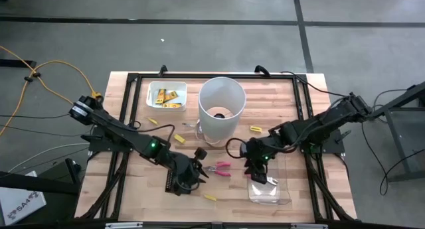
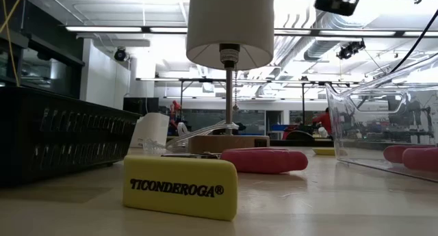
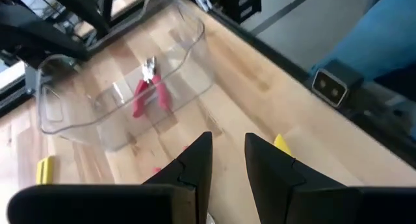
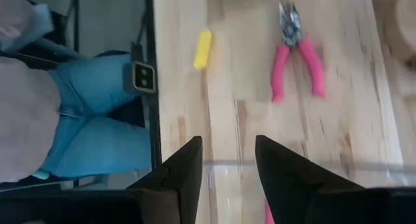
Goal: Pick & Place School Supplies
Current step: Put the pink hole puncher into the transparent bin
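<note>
One pair of pink-handled pliers (image 1: 221,168) lies flat on the table between my two grippers and also shows in the right wrist view (image 4: 296,52). A second pair (image 3: 149,94) lies inside the clear container (image 1: 269,189) at the near right. Yellow oblong pieces lie scattered on the wood: one near the front edge (image 1: 210,197), which is close up in the low view (image 2: 181,187), and others farther back (image 1: 179,137) (image 1: 255,129). My left gripper (image 1: 191,176) is open and empty, left of the loose pliers. My right gripper (image 1: 259,170) is open and empty over the container's far edge.
A tall white cylinder (image 1: 221,108) stands at the table's middle, toward the far side. A white tray (image 1: 166,96) holding several yellow pieces sits at the far left. A person in blue trousers (image 4: 91,120) sits beyond the table's near edge. Black frame rails run along the table's sides.
</note>
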